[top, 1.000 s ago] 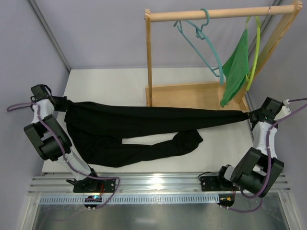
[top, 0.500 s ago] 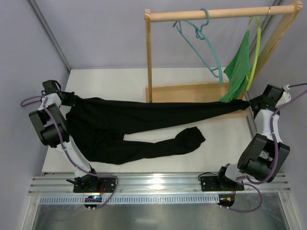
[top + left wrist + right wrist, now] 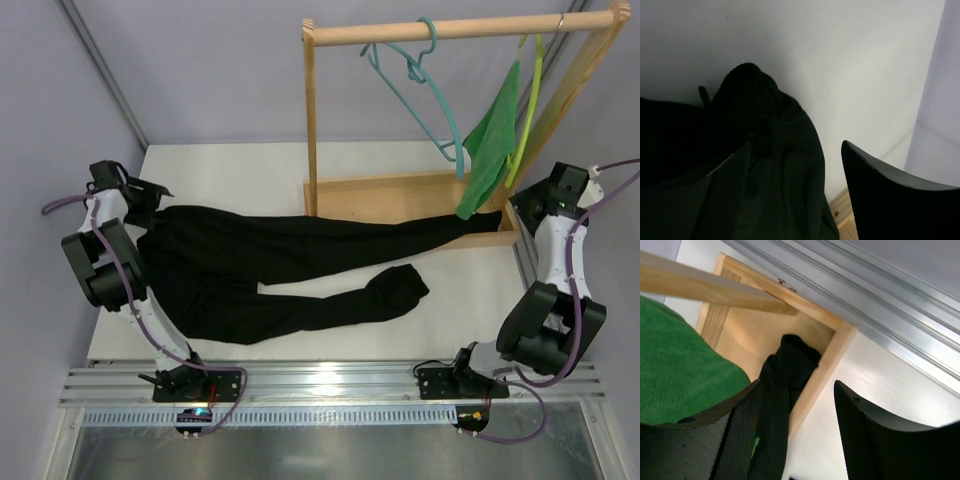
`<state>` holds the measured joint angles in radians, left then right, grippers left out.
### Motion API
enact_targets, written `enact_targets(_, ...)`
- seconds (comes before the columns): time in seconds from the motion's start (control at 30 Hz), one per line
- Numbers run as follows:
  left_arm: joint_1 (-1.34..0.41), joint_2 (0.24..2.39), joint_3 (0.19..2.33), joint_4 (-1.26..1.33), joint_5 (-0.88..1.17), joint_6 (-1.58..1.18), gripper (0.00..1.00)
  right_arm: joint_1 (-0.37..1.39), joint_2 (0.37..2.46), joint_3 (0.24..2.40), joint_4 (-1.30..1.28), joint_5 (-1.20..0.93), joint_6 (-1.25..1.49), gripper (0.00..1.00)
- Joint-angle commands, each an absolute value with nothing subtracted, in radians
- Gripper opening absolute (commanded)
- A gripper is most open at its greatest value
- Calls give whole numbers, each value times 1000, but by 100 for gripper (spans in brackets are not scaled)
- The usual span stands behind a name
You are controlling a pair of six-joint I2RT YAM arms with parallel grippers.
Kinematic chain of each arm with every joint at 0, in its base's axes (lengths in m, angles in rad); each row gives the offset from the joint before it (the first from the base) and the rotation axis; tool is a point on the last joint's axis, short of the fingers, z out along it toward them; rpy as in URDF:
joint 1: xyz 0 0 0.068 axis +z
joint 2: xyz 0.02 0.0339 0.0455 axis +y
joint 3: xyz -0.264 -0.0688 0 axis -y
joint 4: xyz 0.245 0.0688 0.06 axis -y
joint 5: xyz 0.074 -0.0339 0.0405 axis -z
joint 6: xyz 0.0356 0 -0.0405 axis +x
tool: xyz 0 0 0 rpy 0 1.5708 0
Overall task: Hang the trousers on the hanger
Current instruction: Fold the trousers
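The trousers (image 3: 290,250) lie flat on the table (image 3: 250,165), their long axis running from 9 to 3 o'clock. The waist is at the 9 o'clock end, just beside the left gripper (image 3: 150,192). One leg's cuff is at the 3 o'clock end, draped over the wooden base (image 3: 400,190) under the rail (image 3: 480,25), just short of the right gripper (image 3: 522,207). Both grippers stand wide and hold nothing: each wrist view shows black cloth beyond parted fingers, not pinched. The hanger (image 3: 425,100) hangs from that rail at 1 o'clock from the trousers' middle, well above them. The right arm is nearer it, so the cuff end looks the likelier one to feed through
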<state>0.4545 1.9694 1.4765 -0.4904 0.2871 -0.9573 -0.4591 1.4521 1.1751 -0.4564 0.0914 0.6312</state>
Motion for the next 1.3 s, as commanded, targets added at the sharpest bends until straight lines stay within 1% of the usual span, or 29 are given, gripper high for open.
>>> enact_targets(0.0,456,1806,1461,-612,161,-815,73,-460,1291,1123,-617,80,657,63)
enact_targets(0.07,449,1744,1416,-621,93,-784,74,-460,1231,1066,-618,43,666,63)
enact_targets(0.1,443,1693,1398,-644,66,-757,76,-460,1166,1013,-612,19,666,63)
enact_targets(0.17,443,1640,1362,-663,10,-735,78,-451,1115,974,-621,15,666,63)
enact_targets(0.3,442,1534,1336,-722,-35,-690,80,-423,1046,908,-667,14,654,63)
enact_targets(0.33,442,1517,1324,-727,-35,-687,79,-407,1014,899,-672,-29,655,63)
enact_targets(0.43,443,1444,1249,-732,-44,-678,78,-264,953,850,-667,-19,681,63)
enact_targets(0.47,445,1428,1202,-732,-46,-677,78,-164,919,835,-666,-5,696,63)
enact_targets(0.5,445,1413,1178,-729,-38,-680,78,-120,905,797,-666,-5,710,63)
enact_targets(0.57,445,1364,1125,-700,30,-718,78,-40,885,746,-649,-32,762,60)
enact_targets(0.6,439,1333,1039,-657,88,-727,75,38,868,698,-641,-26,776,60)
enact_targets(0.63,430,1304,987,-623,162,-742,74,81,862,677,-643,-11,793,59)
enact_targets(0.7,388,1212,875,-540,195,-772,75,158,850,629,-643,46,834,58)
enact_targets(0.77,374,1174,853,-552,164,-765,75,185,850,608,-635,72,856,58)
enact_targets(0.87,371,1152,818,-535,247,-764,76,221,885,585,-626,141,879,59)
enact_targets(0.97,370,1163,818,-554,247,-756,76,230,914,546,-533,170,865,59)
enact_targets(1.1,370,1126,743,-488,334,-798,73,247,969,485,-414,127,848,59)
enact_targets(1.17,350,1060,695,-430,363,-822,73,284,979,469,-410,162,885,59)
enact_targets(1.27,282,1008,696,-442,325,-816,74,313,973,431,-411,210,960,59)
